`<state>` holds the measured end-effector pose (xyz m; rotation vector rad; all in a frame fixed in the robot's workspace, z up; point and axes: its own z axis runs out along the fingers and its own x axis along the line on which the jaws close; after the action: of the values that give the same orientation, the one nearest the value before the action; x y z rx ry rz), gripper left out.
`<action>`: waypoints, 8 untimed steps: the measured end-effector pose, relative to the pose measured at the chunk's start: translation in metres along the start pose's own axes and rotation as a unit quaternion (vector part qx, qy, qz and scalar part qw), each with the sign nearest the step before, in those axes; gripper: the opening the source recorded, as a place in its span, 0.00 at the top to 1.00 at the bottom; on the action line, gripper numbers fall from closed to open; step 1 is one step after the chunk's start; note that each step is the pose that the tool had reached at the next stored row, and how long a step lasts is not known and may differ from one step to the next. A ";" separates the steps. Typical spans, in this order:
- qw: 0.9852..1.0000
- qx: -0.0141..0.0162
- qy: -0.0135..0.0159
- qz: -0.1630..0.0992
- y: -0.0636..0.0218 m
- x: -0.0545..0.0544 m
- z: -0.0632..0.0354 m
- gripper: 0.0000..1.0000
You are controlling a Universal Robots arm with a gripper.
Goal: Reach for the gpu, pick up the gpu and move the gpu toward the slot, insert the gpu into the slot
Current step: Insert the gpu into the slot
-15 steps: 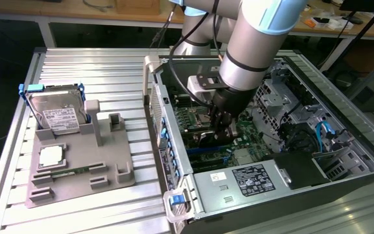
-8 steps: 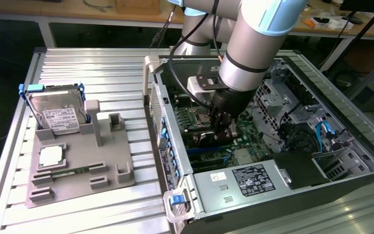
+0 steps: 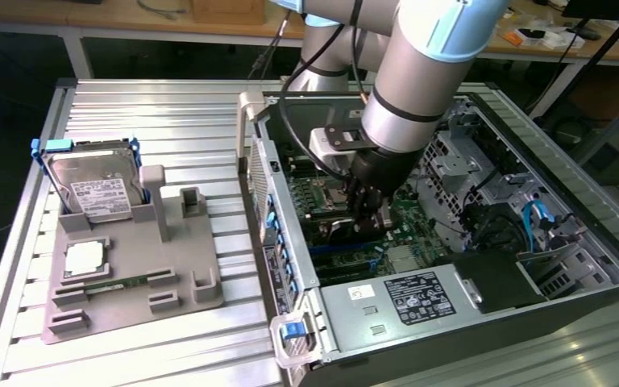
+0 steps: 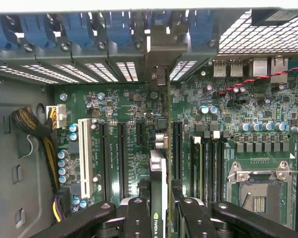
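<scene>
Hand (image 4: 159, 218) pinches the gpu (image 4: 158, 173) edge-on by its top rim above the motherboard; card judged light, rigid, fragile: grip the edges, spare the components.

1. The gpu (image 4: 158, 191) is seen edge-on above the motherboard (image 4: 238, 106): silver-grey, with a small green logo on black at its near end.
2. The gripper (image 4: 158, 218) is black.
3. The motherboard is dark green, dotted with silver-topped capacitors.
4. On the motherboard, one white slot (image 4: 83, 156) stands beside black ones.
5. Blue clips (image 4: 79, 27) line the case edge beyond the motherboard.
6. A red-and-black twisted wire (image 4: 258, 79) crosses the motherboard's corner.
7. Outside the case (image 3: 288, 266), the hard drive (image 3: 93, 189) is silver with a white label, on a grey tray (image 3: 170, 266).
</scene>
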<state>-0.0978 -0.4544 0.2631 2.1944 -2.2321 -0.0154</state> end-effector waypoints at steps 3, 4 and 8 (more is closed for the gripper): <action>1.000 0.000 0.000 0.000 0.0000 0.000 0.0010 0.73; 1.000 0.000 0.000 0.000 0.0000 0.000 0.0014 0.73; 1.000 0.000 0.000 0.000 0.0000 0.000 0.0028 0.73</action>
<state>-0.0978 -0.4544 0.2603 2.1944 -2.2320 -0.0154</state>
